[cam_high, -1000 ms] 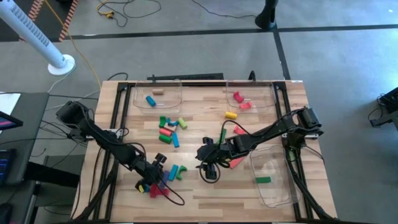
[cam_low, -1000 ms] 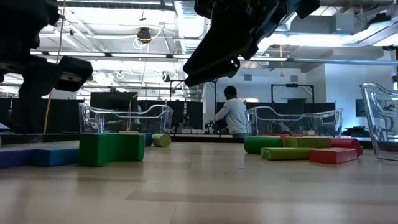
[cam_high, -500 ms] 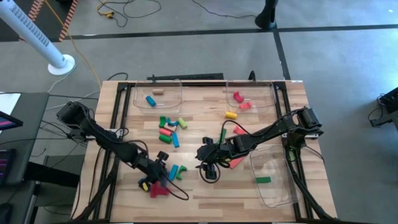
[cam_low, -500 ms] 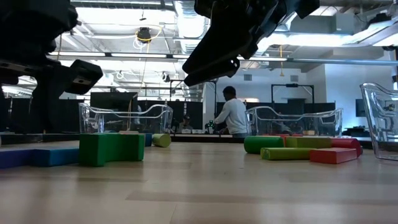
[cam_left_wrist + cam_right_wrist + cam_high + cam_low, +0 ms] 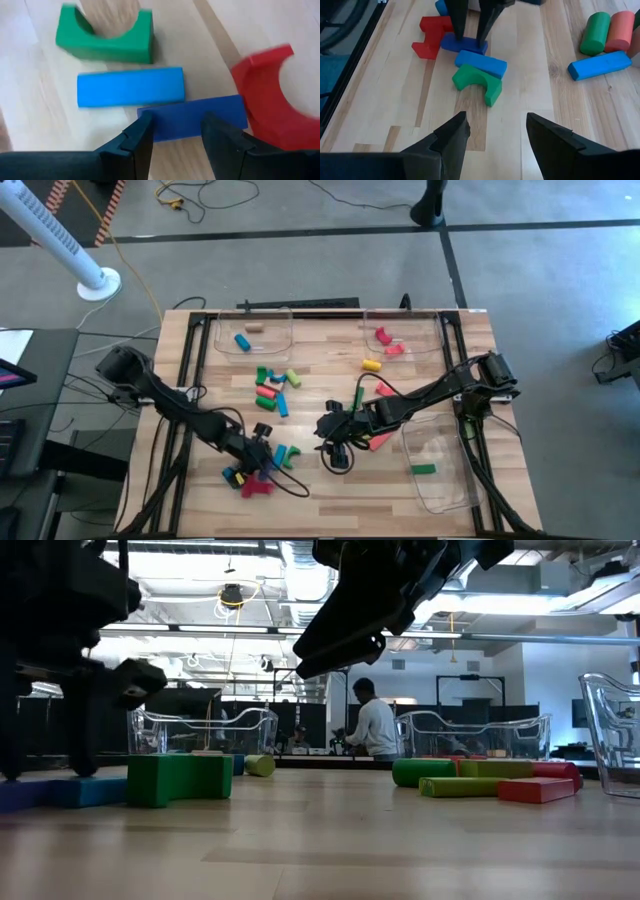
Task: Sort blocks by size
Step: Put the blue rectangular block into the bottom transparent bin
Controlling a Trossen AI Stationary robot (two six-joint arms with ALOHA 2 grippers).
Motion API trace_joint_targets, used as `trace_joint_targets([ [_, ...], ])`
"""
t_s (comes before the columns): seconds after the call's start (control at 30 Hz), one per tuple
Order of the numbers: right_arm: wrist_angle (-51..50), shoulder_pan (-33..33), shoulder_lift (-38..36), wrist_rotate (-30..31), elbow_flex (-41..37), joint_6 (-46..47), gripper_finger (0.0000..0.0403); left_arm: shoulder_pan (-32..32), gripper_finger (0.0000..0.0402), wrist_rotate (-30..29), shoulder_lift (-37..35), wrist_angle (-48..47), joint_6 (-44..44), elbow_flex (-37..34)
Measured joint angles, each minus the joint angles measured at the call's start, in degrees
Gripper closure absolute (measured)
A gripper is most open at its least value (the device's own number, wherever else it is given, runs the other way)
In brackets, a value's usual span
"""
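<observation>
Table (image 5: 330,490), sorting barely begun, as we judge it.

Trays: at 11 o'clock one (image 5: 254,351) holding a blue and a tan block; at 1 o'clock one (image 5: 405,352) with two pinkish-red pieces; at 4 o'clock one (image 5: 440,480) with a single green bar (image 5: 424,470).

Loose blocks, the greater part: a central cluster (image 5: 273,387); a group at 7 o'clock.

Left gripper (image 5: 175,137): at 7 o'clock, fingers part-open, over a dark blue bar (image 5: 200,116), not yet pinching it.

Right gripper (image 5: 495,135): centre, fingers apart, empty.
</observation>
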Motion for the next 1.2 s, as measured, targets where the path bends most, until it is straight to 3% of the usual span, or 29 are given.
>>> trace_joint_targets([
  [0.33, -0.02, 0.00, -0.02, 0.00, 0.00, 0.02, 0.0173, 0.02, 0.0246, -2.39, 0.92, -0.97, -0.12, 0.13],
  [0.63, -0.02, 0.00, -0.02, 0.00, -0.02, 0.02, 0.0173, 3.02, 0.0246, -5.22, -0.51, -11.73, 0.16, 0.17],
  [0.97, -0.03, -0.01, -0.02, 0.01, -0.02, 0.02, 0.0173, 4.83, 0.0246, -10.60, -14.39, -18.86, 0.56, -0.09],
  [1.2, -0.04, -0.02, -0.02, 0.02, -0.02, 0.02, 0.0173, 4.83, 0.0246, -12.21, -20.43, -19.38, -8.84, -0.07],
])
